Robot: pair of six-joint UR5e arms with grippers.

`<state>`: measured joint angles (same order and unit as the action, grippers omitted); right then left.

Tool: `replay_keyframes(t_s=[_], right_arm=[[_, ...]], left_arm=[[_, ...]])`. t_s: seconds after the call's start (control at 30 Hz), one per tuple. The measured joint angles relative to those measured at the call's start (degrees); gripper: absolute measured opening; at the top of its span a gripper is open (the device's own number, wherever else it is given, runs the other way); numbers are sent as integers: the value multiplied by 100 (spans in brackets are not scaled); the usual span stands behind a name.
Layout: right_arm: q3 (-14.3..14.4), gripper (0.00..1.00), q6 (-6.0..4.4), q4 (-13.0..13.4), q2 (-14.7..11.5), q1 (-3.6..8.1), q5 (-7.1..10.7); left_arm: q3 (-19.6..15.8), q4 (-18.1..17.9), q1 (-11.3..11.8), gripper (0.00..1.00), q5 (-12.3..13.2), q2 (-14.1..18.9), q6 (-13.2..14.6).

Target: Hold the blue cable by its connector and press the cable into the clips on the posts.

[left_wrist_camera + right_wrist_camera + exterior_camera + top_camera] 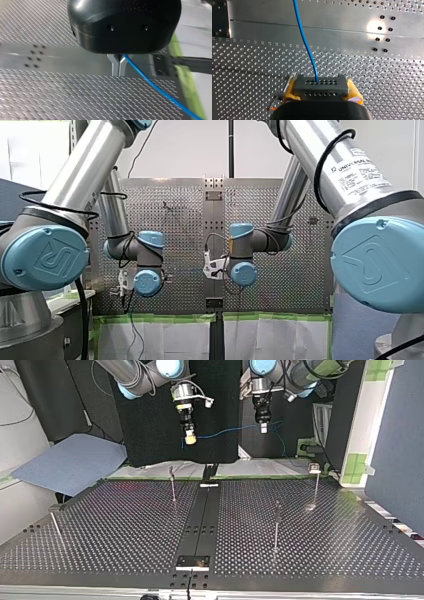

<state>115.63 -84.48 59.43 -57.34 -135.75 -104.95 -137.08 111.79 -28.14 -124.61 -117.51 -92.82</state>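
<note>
The blue cable point(225, 433) hangs in the air between my two grippers, above the far edge of the perforated table point(125, 525). My right gripper point(190, 438), with yellow pads point(290, 92), is shut on the grey connector block point(321, 85); the cable point(306, 42) leaves the block straight ahead. My left gripper point(119, 68) has its metal fingers shut on the cable point(155, 87), which trails away beside it. Thin posts with clips on top stand on the table: one point(173, 485) below my right gripper, one point(276, 525) nearer the camera, one point(316, 482) far right.
Another thin post point(55, 527) leans at the top view's left edge. A blue cloth point(70, 462) lies beyond the table at the left. A small black plate point(192, 561) sits on the table's centre strip near the front edge.
</note>
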Motion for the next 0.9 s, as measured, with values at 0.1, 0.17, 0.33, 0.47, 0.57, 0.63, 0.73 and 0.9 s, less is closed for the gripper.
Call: replay_keyframes(t_s=[0.1,0.17,0.33,0.47,0.57,0.63,0.73,0.9], right_arm=[[1,0,0,0,-1,0,0],[0,0,0,-1,-2,0,0],[1,0,0,-1,-2,0,0],[1,0,0,-1,-2,0,0],[-15,0,17,-17,13,14,-13],[-71,0,54,-74,70,38,-29],[-146,0,84,-212,209,55,-40],[-179,0,95,-472,442,60,-43]], left_arm=[[-1,127,63,0,-4,-162,1],[-1,168,78,0,-5,-270,1],[-1,192,85,0,-5,-384,1],[-1,194,86,0,-5,-396,1],[-1,195,87,0,-5,-397,1],[-1,195,87,0,-5,-397,1],[-1,195,87,0,-5,-398,1],[-1,195,87,0,-5,-398,1]])
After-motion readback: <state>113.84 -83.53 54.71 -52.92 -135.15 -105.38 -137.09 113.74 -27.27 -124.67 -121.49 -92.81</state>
